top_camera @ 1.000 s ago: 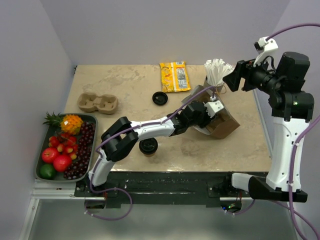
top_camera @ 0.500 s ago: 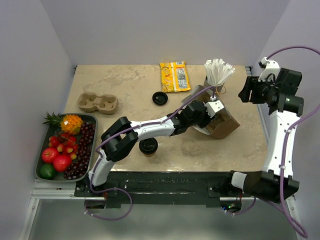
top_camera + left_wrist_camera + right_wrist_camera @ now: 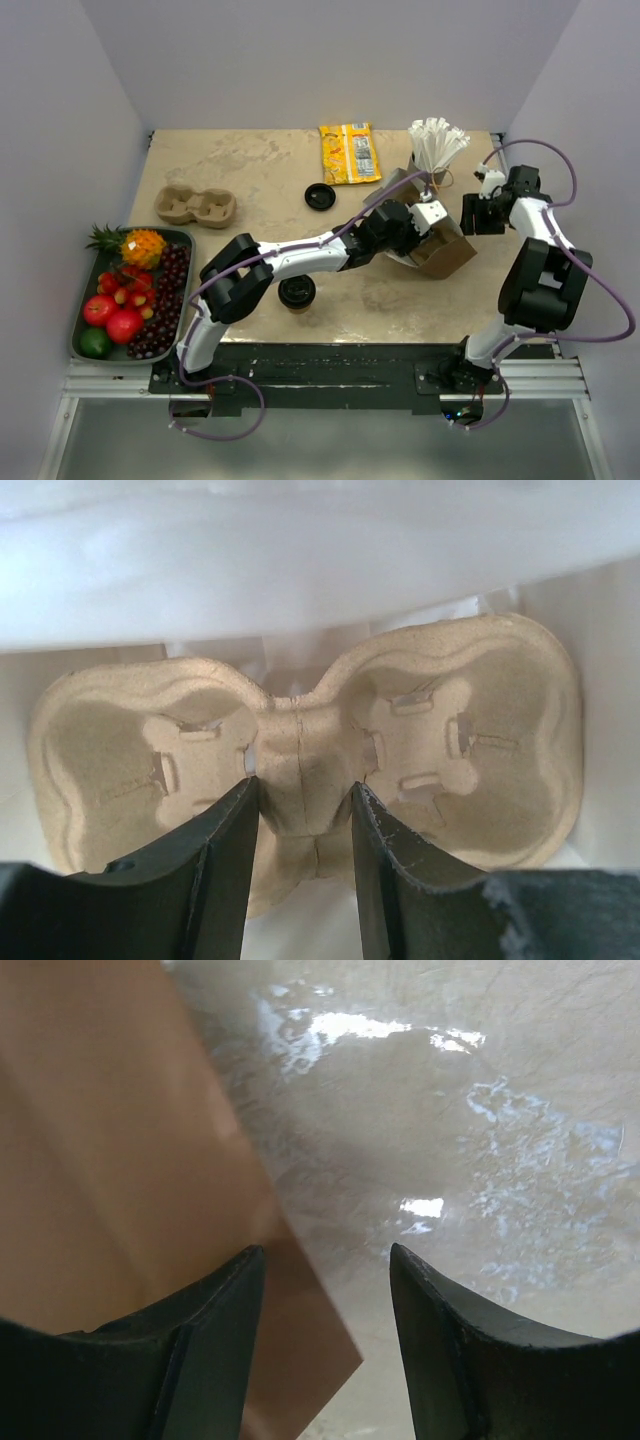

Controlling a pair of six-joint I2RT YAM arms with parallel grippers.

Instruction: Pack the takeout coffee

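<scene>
A kraft-brown cup with a black lid (image 3: pixel 297 292) stands near the table's front edge. A loose black lid (image 3: pixel 319 196) lies mid-table. I see no second kraft-brown cup. My left gripper (image 3: pixel 421 236) reaches into the brown paper bag (image 3: pixel 447 251), which stands upright. In the left wrist view it (image 3: pixel 303 785) is shut on the middle ridge of a moulded cardboard carrier (image 3: pixel 470 730) inside the bag's white interior. My right gripper (image 3: pixel 468 216) is open and empty, low beside the bag's right side. In the right wrist view it (image 3: pixel 325 1250) straddles the bag's edge (image 3: pixel 110 1160).
A second cardboard carrier (image 3: pixel 195 207) lies at the left. A grey cup of white straws (image 3: pixel 436 148) stands just behind the bag. A yellow snack packet (image 3: pixel 350 152) lies at the back. A tray of fruit (image 3: pixel 130 290) sits at the left edge.
The right arm has swung down from high at the right to table level beside the bag. The left arm and the bag have not moved.
</scene>
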